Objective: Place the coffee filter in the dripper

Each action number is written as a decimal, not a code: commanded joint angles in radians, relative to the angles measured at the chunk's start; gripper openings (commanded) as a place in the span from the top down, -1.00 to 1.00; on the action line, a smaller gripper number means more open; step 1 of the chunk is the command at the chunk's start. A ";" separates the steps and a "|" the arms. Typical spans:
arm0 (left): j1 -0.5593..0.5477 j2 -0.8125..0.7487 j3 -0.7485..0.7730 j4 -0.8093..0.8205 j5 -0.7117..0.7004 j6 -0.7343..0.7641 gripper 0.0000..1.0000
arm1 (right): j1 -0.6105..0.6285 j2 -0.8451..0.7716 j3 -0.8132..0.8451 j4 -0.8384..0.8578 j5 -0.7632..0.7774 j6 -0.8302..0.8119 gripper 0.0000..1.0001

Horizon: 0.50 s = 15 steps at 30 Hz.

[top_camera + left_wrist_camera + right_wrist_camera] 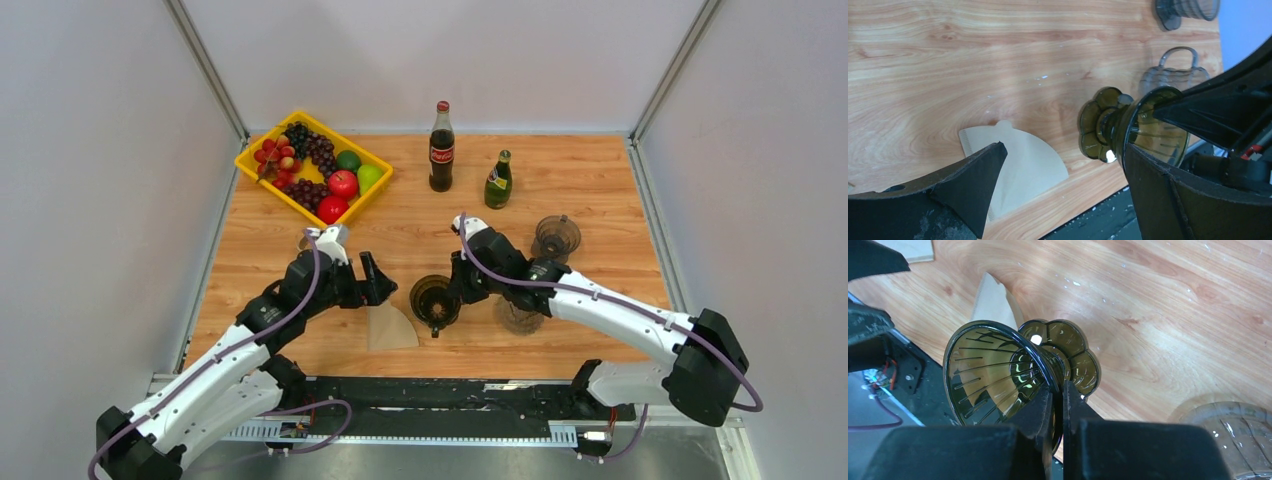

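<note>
A beige fan-shaped coffee filter (388, 328) lies flat on the wooden table near its front edge. It also shows in the left wrist view (1023, 165) and in the right wrist view (993, 305). My left gripper (375, 283) is open and empty, just above the filter's far edge. In its own view (1064, 150) the filter lies between and below the jaws. My right gripper (1058, 390) is shut on the rim of a dark smoked dripper (998, 375). It holds the dripper (435, 300) about upright, mouth up, just right of the filter.
A yellow basket (262, 185) of fruit stands at the back left. A cola bottle (441, 147) and a green bottle (499, 180) stand at the back. A second dark dripper (556, 237) and a clear glass jug (520, 315) sit by my right arm.
</note>
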 commanded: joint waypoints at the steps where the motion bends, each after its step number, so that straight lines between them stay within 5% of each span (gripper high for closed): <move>1: -0.004 -0.056 0.063 -0.004 0.058 0.019 -1.00 | -0.004 0.030 0.131 -0.036 -0.042 0.044 1.00; 10: -0.005 -0.192 0.180 -0.233 -0.196 0.012 -1.00 | -0.029 0.223 0.377 -0.104 -0.090 0.028 1.00; 15: -0.004 -0.133 0.250 -0.256 -0.207 0.015 -1.00 | -0.027 0.275 0.449 -0.140 -0.114 0.018 1.00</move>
